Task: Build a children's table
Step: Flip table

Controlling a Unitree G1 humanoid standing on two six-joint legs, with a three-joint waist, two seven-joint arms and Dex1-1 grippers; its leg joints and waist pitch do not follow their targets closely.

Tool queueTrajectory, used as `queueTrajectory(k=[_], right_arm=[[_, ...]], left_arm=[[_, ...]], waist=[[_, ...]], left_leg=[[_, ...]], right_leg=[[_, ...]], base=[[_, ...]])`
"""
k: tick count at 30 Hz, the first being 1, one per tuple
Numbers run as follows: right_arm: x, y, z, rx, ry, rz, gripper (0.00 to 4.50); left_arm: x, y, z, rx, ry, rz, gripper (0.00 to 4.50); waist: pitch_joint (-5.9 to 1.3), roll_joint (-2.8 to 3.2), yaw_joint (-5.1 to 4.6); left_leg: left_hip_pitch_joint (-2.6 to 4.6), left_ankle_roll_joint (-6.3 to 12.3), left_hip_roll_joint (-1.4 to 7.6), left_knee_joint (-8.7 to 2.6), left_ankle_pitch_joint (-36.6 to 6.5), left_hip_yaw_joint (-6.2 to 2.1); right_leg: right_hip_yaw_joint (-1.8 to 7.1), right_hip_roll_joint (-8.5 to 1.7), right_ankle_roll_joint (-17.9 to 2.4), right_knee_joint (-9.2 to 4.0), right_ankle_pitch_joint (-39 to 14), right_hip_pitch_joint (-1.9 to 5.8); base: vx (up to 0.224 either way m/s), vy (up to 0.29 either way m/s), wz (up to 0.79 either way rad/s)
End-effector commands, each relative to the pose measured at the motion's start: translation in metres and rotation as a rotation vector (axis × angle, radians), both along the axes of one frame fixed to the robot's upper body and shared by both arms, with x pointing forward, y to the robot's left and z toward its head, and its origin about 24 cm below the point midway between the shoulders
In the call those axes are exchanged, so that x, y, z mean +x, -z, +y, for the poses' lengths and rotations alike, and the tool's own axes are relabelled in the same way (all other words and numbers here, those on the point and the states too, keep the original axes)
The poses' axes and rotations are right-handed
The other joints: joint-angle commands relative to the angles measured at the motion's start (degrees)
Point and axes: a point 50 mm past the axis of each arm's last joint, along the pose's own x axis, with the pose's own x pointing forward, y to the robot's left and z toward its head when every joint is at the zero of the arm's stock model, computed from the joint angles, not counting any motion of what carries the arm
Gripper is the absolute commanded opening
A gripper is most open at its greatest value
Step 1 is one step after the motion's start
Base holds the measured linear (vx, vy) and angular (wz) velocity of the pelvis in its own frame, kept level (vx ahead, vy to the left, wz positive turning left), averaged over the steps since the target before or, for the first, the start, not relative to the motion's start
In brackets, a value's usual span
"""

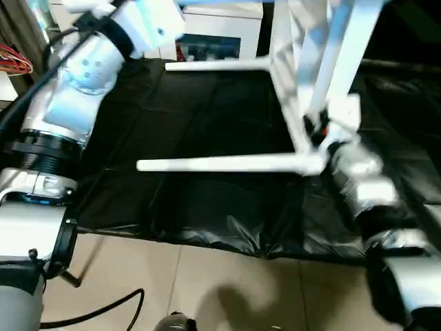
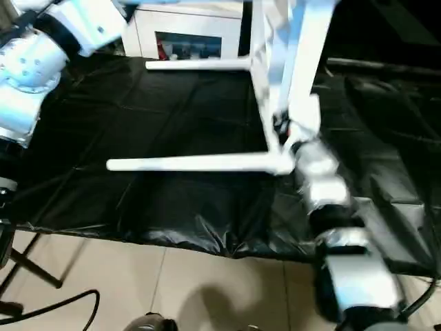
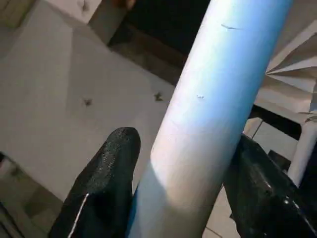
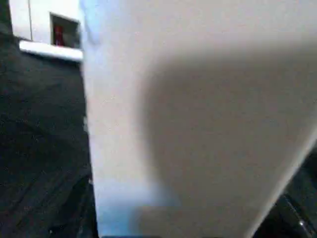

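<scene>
Children's table (image 1: 303, 83) stands on its side over the black-covered counter (image 1: 207, 200), top panel on edge, ribbed underside facing the robot's left. Two white legs run out level from it toward the robot's left: the near leg (image 1: 220, 164) hangs over the counter close to its front edge, the far leg (image 1: 217, 65) lies toward the counter's back edge. A third leg (image 1: 337, 48) slants up toward the top of the head views, across the table's ribs.

Left gripper (image 3: 178, 183): the wrist view shows both black fingers (image 3: 106, 178) set either side of a white tube leg (image 3: 213, 104), the tube lying between them and touching them. Fingers part-spread, pinching that leg. Silver left forearm (image 1: 76, 89) reaches up and away from the counter's left edge.

Right gripper (image 1: 320, 131): sits at the lower corner of the table top, where the near leg meets its socket. White plastic panel (image 4: 198, 114) lies right up against the right wrist camera. Cannot tell from the pictures whether these fingers clamp the rim or merely rest against it.

Beyond the counter's back edge stands a white cabinet (image 1: 213, 34). Pale tiled floor (image 1: 207, 289) lies in front of the counter, with a black cable (image 1: 103, 310) on it.
</scene>
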Motion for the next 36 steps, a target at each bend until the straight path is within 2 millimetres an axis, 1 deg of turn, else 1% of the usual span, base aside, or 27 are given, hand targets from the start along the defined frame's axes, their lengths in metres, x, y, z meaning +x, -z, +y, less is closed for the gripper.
queueTrajectory(k=[1,3,4,5,6,7,8,9,10,13,14,15,16,17,18,19,20,21,22,23,25,28,30,31,33,34,36], right_arm=[[0.001,-0.053,-0.028,-0.049,0.063,-0.177,1.97],[0.002,-0.071,-0.035,-0.079,0.066,-0.218,1.96],[0.002,-0.081,-0.038,-0.100,0.065,-0.239,1.95],[0.002,-0.093,-0.040,-0.126,0.065,-0.263,1.94],[0.001,-0.112,-0.045,-0.176,0.067,-0.302,1.94],[0.001,-0.120,-0.047,-0.199,0.069,-0.317,1.94],[0.000,-0.127,-0.049,-0.215,0.070,-0.331,1.94],[0.000,-0.136,-0.051,-0.227,0.069,-0.347,1.93],[-0.001,-0.144,-0.052,-0.233,0.068,-0.362,1.93],[-0.004,-0.166,-0.053,-0.256,0.057,-0.402,1.93],[-0.005,-0.173,-0.052,-0.268,0.050,-0.416,1.93],[-0.005,-0.176,-0.052,-0.274,0.046,-0.422,1.93],[-0.006,-0.180,-0.051,-0.284,0.042,-0.431,1.93],[-0.007,-0.187,-0.049,-0.304,0.037,-0.443,1.93],[-0.008,-0.191,-0.048,-0.318,0.034,-0.450,1.93],[-0.008,-0.192,-0.048,-0.322,0.033,-0.453,1.93],[-0.009,-0.200,-0.044,-0.364,0.020,-0.468,1.93],[-0.010,-0.204,-0.042,-0.385,0.013,-0.474,1.93],[-0.010,-0.207,-0.041,-0.398,0.008,-0.480,1.93],[-0.011,-0.210,-0.041,-0.407,0.004,-0.484,1.93],[-0.013,-0.216,-0.040,-0.430,-0.002,-0.492,1.93],[-0.013,-0.218,-0.039,-0.439,-0.035,-0.476,1.93],[-0.013,-0.216,-0.038,-0.441,-0.049,-0.466,2.49],[-0.012,-0.213,-0.037,-0.444,-0.058,-0.456,2.63],[-0.010,-0.208,-0.035,-0.446,-0.068,-0.442,2.68],[-0.010,-0.208,-0.035,-0.446,-0.069,-0.442,2.90],[-0.009,-0.204,-0.034,-0.448,-0.080,-0.436,3.09]], left_arm=[[0.003,0.014,0.042,-0.223,-0.104,0.090,2.41],[0.002,0.019,0.051,-0.260,-0.125,0.105,2.38],[0.001,0.023,0.055,-0.292,-0.131,0.116,2.34],[0.001,0.028,0.058,-0.328,-0.136,0.132,2.30],[0.000,0.040,0.061,-0.399,-0.135,0.166,2.30],[-0.001,0.045,0.062,-0.428,-0.133,0.182,2.26],[-0.002,0.051,0.062,-0.458,-0.127,0.197,2.26],[-0.003,0.057,0.061,-0.491,-0.118,0.215,2.24],[-0.004,0.062,0.060,-0.520,-0.112,0.230,2.24],[-0.008,0.079,0.048,-0.590,-0.076,0.287,2.16],[-0.009,0.087,0.043,-0.614,-0.062,0.309,2.10],[-0.010,0.090,0.041,-0.625,-0.056,0.320,2.08],[-0.011,0.095,0.037,-0.632,-0.047,0.335,2.08],[-0.012,0.104,0.033,-0.661,-0.035,0.363,2.06],[-0.014,0.109,0.030,-0.681,-0.027,0.383,2.05],[-0.014,0.111,0.029,-0.686,-0.026,0.387,2.05],[-0.017,0.122,0.023,-0.724,-0.012,0.432,2.05],[-0.019,0.127,0.019,-0.740,-0.005,0.456,2.04],[-0.021,0.131,0.017,-0.751,0.000,0.471,2.04],[-0.022,0.133,0.015,-0.758,0.004,0.482,2.04],[-0.025,0.139,0.011,-0.752,0.005,0.504,2.04],[-0.026,0.138,0.006,-0.728,0.020,0.499,2.00],[-0.025,0.135,0.005,-0.707,0.021,0.488,1.96],[-0.025,0.133,0.005,-0.693,0.024,0.483,1.94],[-0.025,0.129,0.005,-0.679,0.029,0.474,1.93],[-0.025,0.129,0.005,-0.679,0.029,0.473,1.89],[-0.025,0.126,0.005,-0.664,0.028,0.462,1.81]], waist=[[-5.28,-1.50,0.31],[-5.38,-1.31,0.41],[-5.33,-1.11,0.50],[-5.23,-1.06,0.33],[-5.17,-1.19,0.25],[-5.04,-1.22,0.12],[-4.95,-1.48,0.09],[-4.78,-1.47,0.21],[-4.72,-1.69,0.24],[-4.40,-2.22,0.35],[-4.40,-2.03,0.32],[-4.37,-1.99,0.16],[-4.41,-2.85,-0.09],[-4.42,-3.36,-0.06],[-4.36,-2.99,0.03],[-4.37,-2.99,0.00],[-4.39,-3.60,0.01],[-4.35,-3.63,0.16],[-4.32,-3.79,0.13],[-4.26,-3.73,0.20],[-4.27,-3.57,0.23],[-4.18,-4.00,0.00],[-4.16,-3.99,0.03],[-4.13,-4.01,0.02],[-4.11,-4.01,0.21],[-4.20,-3.96,0.15],[-4.42,-3.90,0.20]], left_leg=[[1.54,2.90,5.91,-3.74,-2.69,-2.97],[1.53,4.08,5.91,-3.54,-1.87,-2.87],[1.70,4.35,6.00,-3.54,-1.99,-2.80],[1.61,4.40,5.95,-3.52,-2.49,-2.81],[1.68,4.26,6.09,-3.64,-3.75,-2.80],[1.71,3.52,6.19,-3.70,-5.32,-2.82],[1.69,3.30,6.12,-3.69,-6.00,-2.73],[1.93,2.78,6.14,-3.72,-8.14,-2.61],[2.01,2.35,6.13,-3.81,-9.47,-2.64],[2.51,1.17,6.45,-3.99,-11.88,-2.28],[2.35,0.71,6.62,-4.06,-11.98,-2.46],[2.25,-0.13,6.78,-4.41,-12.67,-2.68],[2.50,-0.75,6.78,-4.63,-14.01,-2.59],[2.60,-0.80,6.79,-4.62,-14.18,-2.57],[2.60,-1.24,6.69,-4.62,-14.63,-2.61],[2.58,-1.53,6.75,-4.67,-14.73,-2.65],[2.53,-1.55,6.74,-4.62,-14.39,-2.57],[2.64,-1.52,6.71,-4.52,-14.35,-2.46],[2.42,-1.18,6.69,-4.47,-14.07,-2.45],[2.37,-1.16,6.68,-4.53,-14.33,-2.45],[2.44,-1.88,6.88,-4.70,-14.77,-2.63],[3.04,-4.06,6.86,-5.09,-19.78,-2.80],[3.29,-4.88,6.84,-5.11,-21.45,-2.83],[3.27,-5.28,6.84,-5.22,-21.92,-2.91],[3.68,-5.67,6.74,-5.13,-22.98,-2.75],[3.52,-5.86,6.75,-5.21,-22.78,-2.82],[3.28,-5.94,6.77,-5.23,-20.32,-2.85]], right_leg=[[3.20,-5.93,-16.39,-2.84,2.45,2.87],[3.11,-5.77,-16.58,-2.68,2.95,2.68],[3.06,-5.59,-16.53,-2.74,2.54,2.35],[3.04,-5.53,-16.57,-2.78,2.06,2.35],[2.99,-5.52,-16.61,-2.96,0.34,2.33],[2.98,-5.63,-16.71,-3.19,-1.79,2.28],[3.00,-5.52,-16.57,-3.35,-2.91,2.24],[3.11,-5.66,-16.19,-3.73,-5.71,2.00],[3.08,-5.62,-15.56,-3.96,-8.57,2.02],[3.25,-5.59,-14.06,-4.75,-12.88,1.35],[3.24,-5.72,-13.87,-4.52,-12.75,1.50],[3.06,-5.43,-13.24,-4.46,-12.47,1.51],[3.03,-5.11,-12.74,-4.43,-12.25,1.30],[3.06,-5.27,-12.64,-4.44,-12.16,1.31],[3.17,-5.48,-12.43,-4.50,-12.38,1.25],[3.19,-5.53,-12.42,-4.48,-12.13,1.32],[3.20,-5.52,-12.36,-4.41,-11.31,1.39],[3.20,-5.54,-12.35,-4.48,-11.17,1.32],[3.26,-5.63,-12.45,-4.44,-10.90,1.47],[3.25,-5.59,-12.30,-4.55,-11.50,1.44],[3.25,-5.52,-11.74,-4.52,-11.33,1.31],[3.17,-5.17,-10.75,-4.74,-12.12,0.94],[3.24,-5.22,-10.44,-4.96,-12.69,0.72],[3.23,-5.23,-10.19,-5.02,-12.68,0.73],[3.30,-5.17,-9.91,-5.15,-12.97,0.41],[3.28,-5.16,-9.95,-5.01,-12.29,0.56],[3.21,-5.07,-10.33,-4.57,-8.69,0.82]], base=[[0.000,0.000,0.00],[0.000,0.000,0.00],[0.000,0.000,0.00],[0.000,0.000,0.00],[0.000,0.000,0.00],[0.000,0.000,0.00],[0.000,0.000,0.00],[0.000,0.000,0.00],[0.000,0.000,0.00],[0.000,0.000,0.00],[0.000,0.000,0.00],[0.000,0.000,0.00],[0.000,0.000,0.00],[0.000,0.000,0.00],[0.000,0.000,0.00],[0.000,0.000,0.00],[0.000,0.000,0.00],[0.000,0.000,0.00],[0.000,0.000,0.00],[0.000,0.000,0.00],[0.000,0.000,0.00],[0.000,0.000,0.00],[0.000,0.000,0.00],[0.000,0.000,0.00],[0.000,0.000,0.00],[0.000,0.000,0.00],[0.000,0.000,0.00]])
